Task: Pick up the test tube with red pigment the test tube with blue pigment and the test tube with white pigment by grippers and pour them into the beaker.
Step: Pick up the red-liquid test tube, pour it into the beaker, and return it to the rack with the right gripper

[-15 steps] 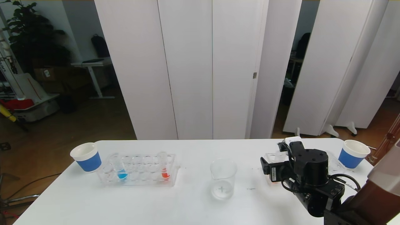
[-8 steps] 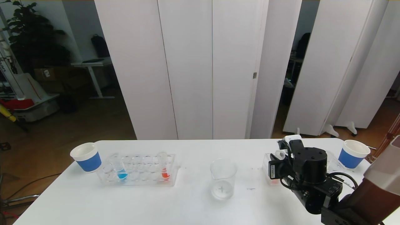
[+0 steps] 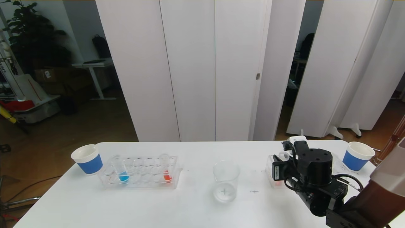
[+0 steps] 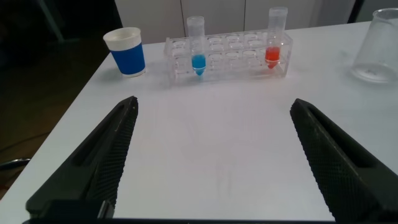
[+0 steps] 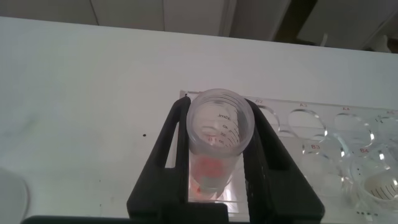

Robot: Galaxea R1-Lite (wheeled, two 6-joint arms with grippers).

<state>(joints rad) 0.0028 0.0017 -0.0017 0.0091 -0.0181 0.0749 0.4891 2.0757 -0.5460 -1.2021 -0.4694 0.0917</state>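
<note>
A blue-and-white paper cup [image 3: 87, 159] sits at each end of the white table [image 3: 177, 205]. Tall white panels [image 3: 190, 69] stand behind.

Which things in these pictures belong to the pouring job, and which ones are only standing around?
Belong to the job:
- right gripper, shut on the test tube with red pigment in the right rack
- test tube with blue pigment in the left rack
- test tube with white pigment
- beaker
- left gripper, open, hovering over the table

Only standing around:
- left paper cup
- right paper cup
</note>
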